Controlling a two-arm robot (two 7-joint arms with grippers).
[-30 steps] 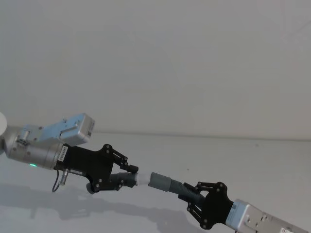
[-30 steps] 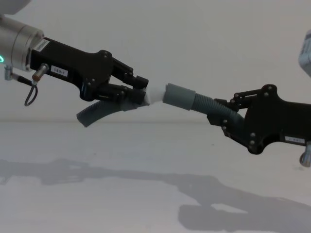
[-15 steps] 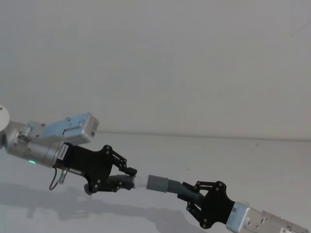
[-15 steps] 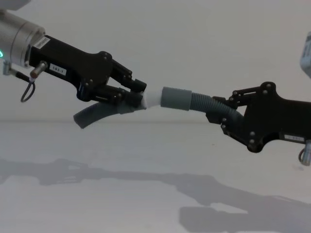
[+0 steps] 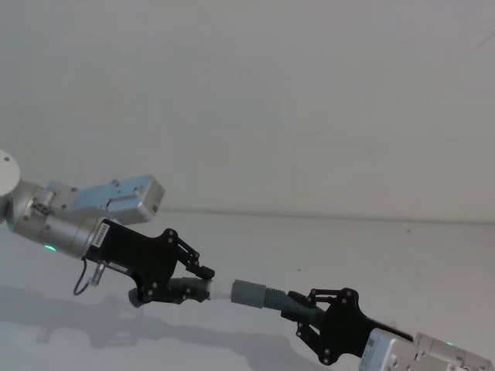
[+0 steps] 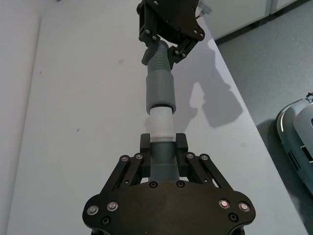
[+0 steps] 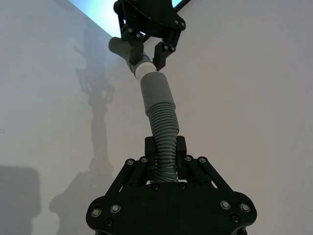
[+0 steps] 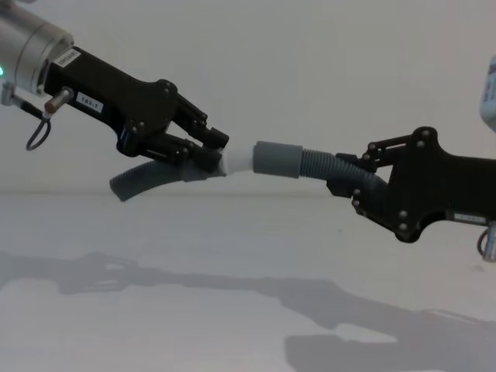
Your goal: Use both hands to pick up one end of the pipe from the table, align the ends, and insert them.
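Both pipe pieces are held in the air above the table (image 8: 232, 256). My left gripper (image 8: 217, 155) (image 5: 205, 282) (image 6: 161, 142) is shut on the white-tipped piece (image 8: 139, 180), whose ribbed tail curves down behind it. My right gripper (image 8: 345, 174) (image 5: 298, 309) (image 7: 165, 147) is shut on the ribbed hose of the cuffed piece (image 8: 318, 163). The white tip (image 8: 239, 160) (image 6: 160, 122) meets the mouth of the grey cuff (image 8: 277, 158) (image 6: 160, 91) (image 7: 156, 90) in nearly one straight line. A stretch of white shows between the cuff and the left fingers.
A plain white wall stands behind the table. A thin black cable (image 8: 35, 136) loops under my left wrist. Arm shadows lie on the table. In the left wrist view the table's edge (image 6: 244, 122) gives way to grey floor with a white object (image 6: 298, 132).
Both grippers have drifted slightly left and the joint has dropped a little. The cuff has levelled out, so the two pieces lie more nearly in line.
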